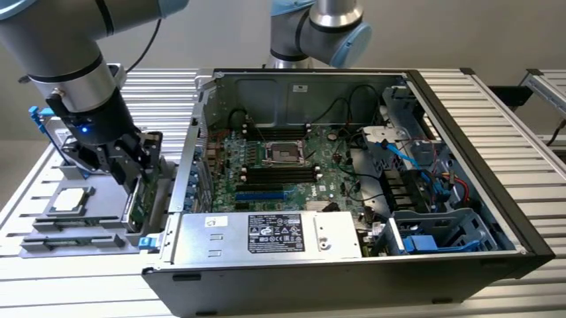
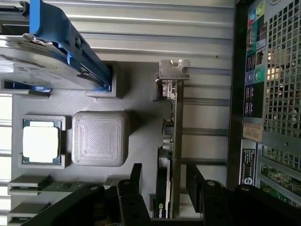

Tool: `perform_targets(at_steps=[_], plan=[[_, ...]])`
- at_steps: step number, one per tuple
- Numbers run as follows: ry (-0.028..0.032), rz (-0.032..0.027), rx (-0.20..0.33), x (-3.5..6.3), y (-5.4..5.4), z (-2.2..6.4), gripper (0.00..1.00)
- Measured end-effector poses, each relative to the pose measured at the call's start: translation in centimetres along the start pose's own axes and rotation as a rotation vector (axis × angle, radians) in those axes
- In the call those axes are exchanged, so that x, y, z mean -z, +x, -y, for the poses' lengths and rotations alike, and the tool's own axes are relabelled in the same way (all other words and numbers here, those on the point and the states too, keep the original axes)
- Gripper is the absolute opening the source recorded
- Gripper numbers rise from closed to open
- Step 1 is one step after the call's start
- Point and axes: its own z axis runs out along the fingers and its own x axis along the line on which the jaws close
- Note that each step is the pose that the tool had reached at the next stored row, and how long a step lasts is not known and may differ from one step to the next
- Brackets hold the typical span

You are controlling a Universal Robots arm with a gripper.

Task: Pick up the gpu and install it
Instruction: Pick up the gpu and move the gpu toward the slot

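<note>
The gpu (image 1: pixel 139 197) stands on edge in a grey parts holder (image 1: pixel 66 233) at the exterior view's left, just outside the open computer case (image 1: pixel 460 126). In the wrist view the gpu (image 2: pixel 171 136) appears edge-on, with its green board, black cover and a silver bracket (image 2: pixel 173 69) at the far end. My gripper (image 1: pixel 126 173) has come down over the card. Its two black fingers (image 2: pixel 137 176) straddle the card, and my gripper (image 2: pixel 163 169) is open with a small gap on each side. The card still rests in its holder slot.
The holder also carries a square silver processor chip (image 2: pixel 41 143), a grey block (image 2: pixel 99 138) and a hard drive in a blue frame (image 2: pixel 56 52). Inside the case lies the motherboard (image 1: pixel 283 165) with blue slots (image 1: pixel 261 196) and a power supply (image 1: pixel 265 235). A second arm (image 1: pixel 319 30) stands behind the case.
</note>
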Motion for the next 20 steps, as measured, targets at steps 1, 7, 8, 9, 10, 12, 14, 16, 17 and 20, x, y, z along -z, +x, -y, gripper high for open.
perform_targets(at_steps=[1,7,8,9,10,12,14,16,17,20], plan=[[0.0001,0.0002,-0.004,-0.18,0.07,0.01,0.51],[0.0006,0.0022,-0.043,-0.78,0.24,0.19,0.51],[0.0007,0.0026,-0.050,-0.80,0.24,0.25,0.51],[0.0007,0.0030,-0.057,-0.81,0.24,0.33,0.51],[0.0008,0.0033,-0.063,-0.82,0.24,0.42,0.51],[0.0009,0.0038,-0.074,-0.84,0.25,0.60,0.51],[0.0009,0.0044,-0.083,-0.91,0.26,0.62,0.51],[0.0011,0.0046,-0.089,-1.00,0.25,0.66,0.51],[0.0011,0.0047,-0.093,-1.05,0.24,0.69,0.51],[0.0012,0.0052,-0.100,-1.15,0.18,0.79,0.51]])
